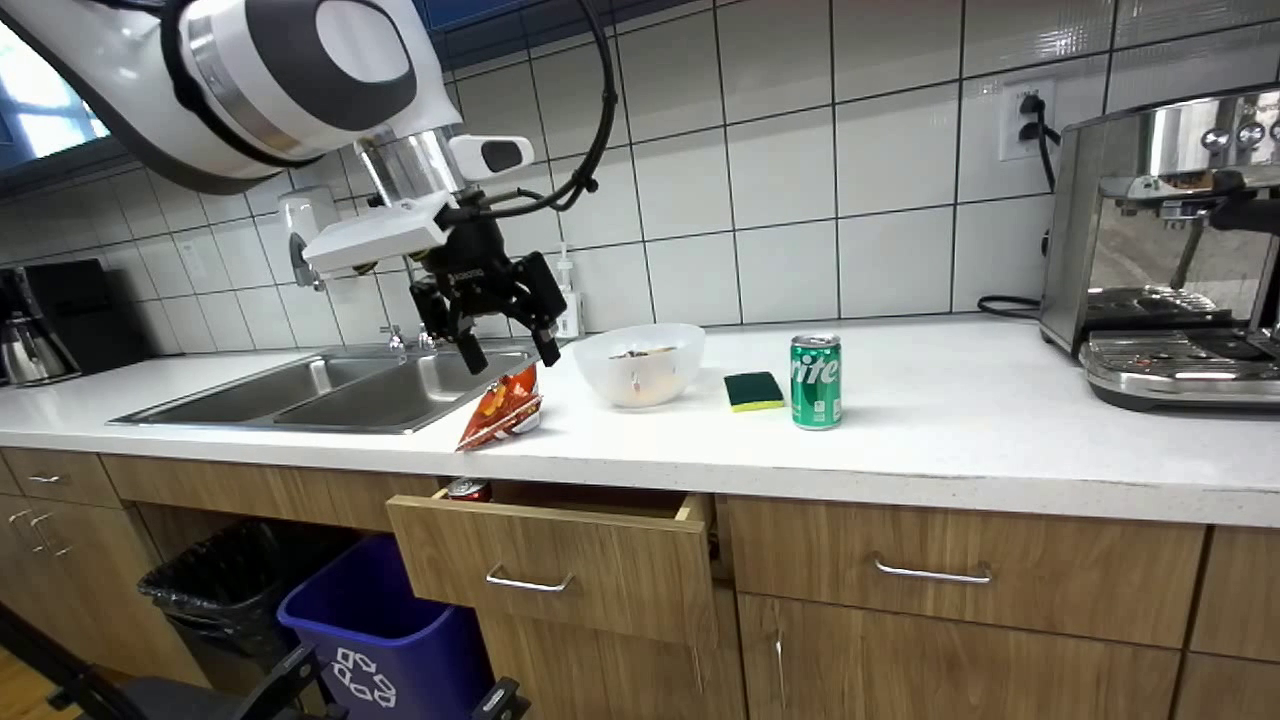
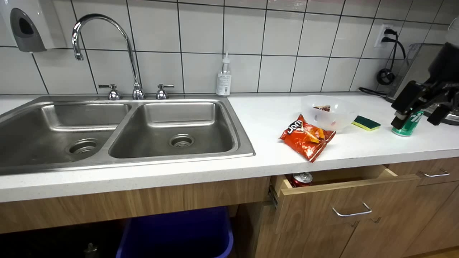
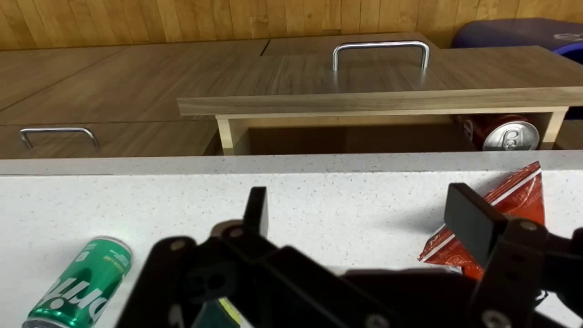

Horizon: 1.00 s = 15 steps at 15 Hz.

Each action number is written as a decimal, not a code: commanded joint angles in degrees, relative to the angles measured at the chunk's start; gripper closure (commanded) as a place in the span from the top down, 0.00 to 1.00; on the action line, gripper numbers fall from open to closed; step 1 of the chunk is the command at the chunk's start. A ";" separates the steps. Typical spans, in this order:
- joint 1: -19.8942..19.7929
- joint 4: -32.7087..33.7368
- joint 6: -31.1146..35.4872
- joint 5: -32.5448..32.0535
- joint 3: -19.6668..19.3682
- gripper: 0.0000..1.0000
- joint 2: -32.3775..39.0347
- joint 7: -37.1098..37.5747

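A white robot arm [image 1: 330,60] reaches over a kitchen bench [image 1: 960,420], its black end effector [image 1: 513,358] hanging in the air with fingers spread wide and nothing between them. The nearest thing appears to be a shiny red-orange chip bag [image 2: 307,138], lying near the bench's front edge, between a steel sink [image 2: 244,142] and an upright green soda can [image 1: 816,385]. The end effector is above the bag, apart from it and not centred on it: in the wrist view, speckled bench top shows in the gap, while the bag lies lower and off to the right, partly hidden behind the right-hand finger. In an exterior view the bag runs from a lettered end at upper left to a sealed edge at lower right. The green soda can is on the other side, at lower left of the wrist view. A translucent bowl [image 1: 665,378] and a green-and-yellow sponge [image 1: 755,388] sit between bag and can, slightly farther back. Below, a wooden drawer [image 1: 630,560] stands open, with a red can [image 2: 302,178] at its sink end.
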 commanded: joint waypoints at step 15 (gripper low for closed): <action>-2.76 1.04 11.49 -21.57 3.65 1.00 17.25 24.67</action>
